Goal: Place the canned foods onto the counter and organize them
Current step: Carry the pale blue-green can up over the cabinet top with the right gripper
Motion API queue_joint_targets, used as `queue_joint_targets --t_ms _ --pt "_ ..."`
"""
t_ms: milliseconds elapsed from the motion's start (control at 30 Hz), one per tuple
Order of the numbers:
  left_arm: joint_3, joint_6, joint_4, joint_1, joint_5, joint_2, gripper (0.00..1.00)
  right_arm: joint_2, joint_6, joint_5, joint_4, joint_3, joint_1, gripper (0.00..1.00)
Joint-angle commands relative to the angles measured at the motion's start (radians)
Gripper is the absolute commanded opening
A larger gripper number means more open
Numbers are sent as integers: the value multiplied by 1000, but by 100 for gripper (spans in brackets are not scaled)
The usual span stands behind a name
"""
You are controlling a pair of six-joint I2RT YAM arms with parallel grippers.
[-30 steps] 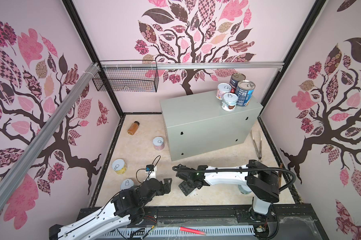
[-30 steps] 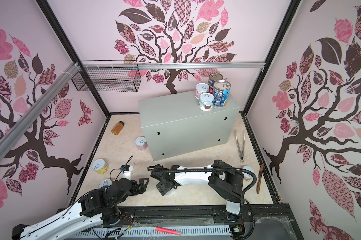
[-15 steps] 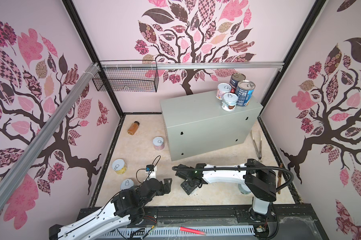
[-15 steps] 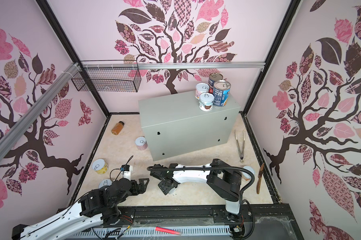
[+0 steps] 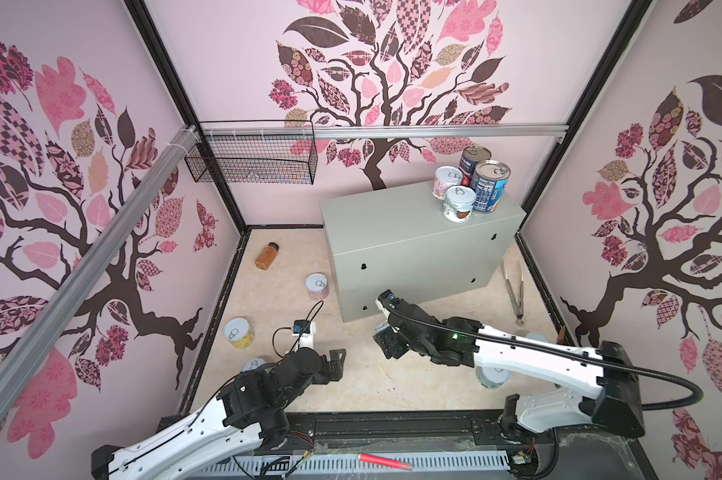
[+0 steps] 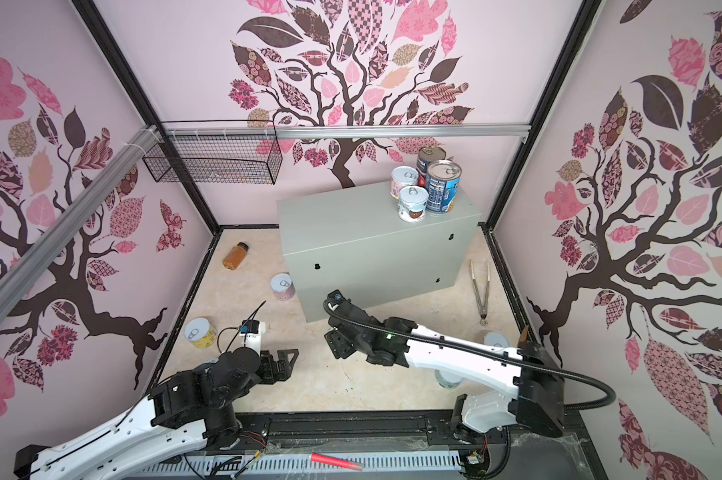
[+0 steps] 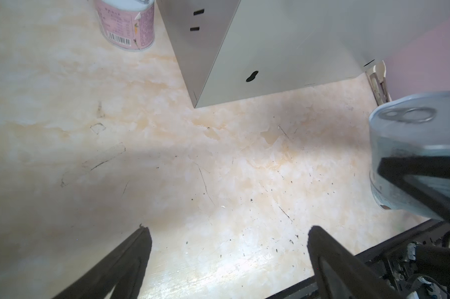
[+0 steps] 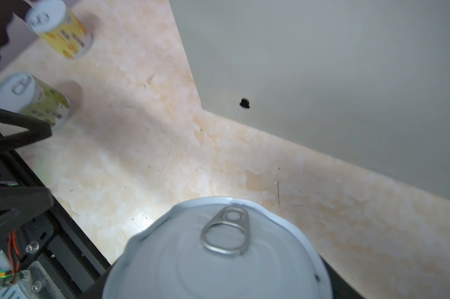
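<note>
Right wrist view: my right gripper (image 5: 386, 343) seemingly pinches a smooth can (image 8: 218, 248), which may slip mid-lift; my left gripper (image 7: 226, 233) gapes, empty.

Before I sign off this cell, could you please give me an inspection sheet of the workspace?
Surface: beige floor, scuffed and speckled.
Job's things: blue-label can and three others on the counter; pink can and yellow can on the floor.
Clutter: amber bottle lying down; tongs; red pen.
Grippers: left tool open, empty; right tool shut on a white-lidded can.
Cables: black conduit loops behind the right arm.
Surroundings: wire basket, floral walls.
</note>
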Motion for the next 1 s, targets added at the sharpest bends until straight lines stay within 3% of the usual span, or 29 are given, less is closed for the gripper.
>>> queue_joint_targets --t_ms 0,300,500,700,967 --pt "93 56 -29 -1 -35 9 98 -120 -50 128 57 23 1 38" --pt "284 153 -63 1 -52 28 98 -194 -184 281 42 202 -14 36" --pt "372 188 -76 1 -61 23 98 -169 -277 310 177 303 -64 32" --pt "406 230 -105 0 -104 20 98 -27 -347 287 256 489 -136 31" --pt "444 278 -104 16 -48 51 98 225 -320 168 204 814 -320 31"
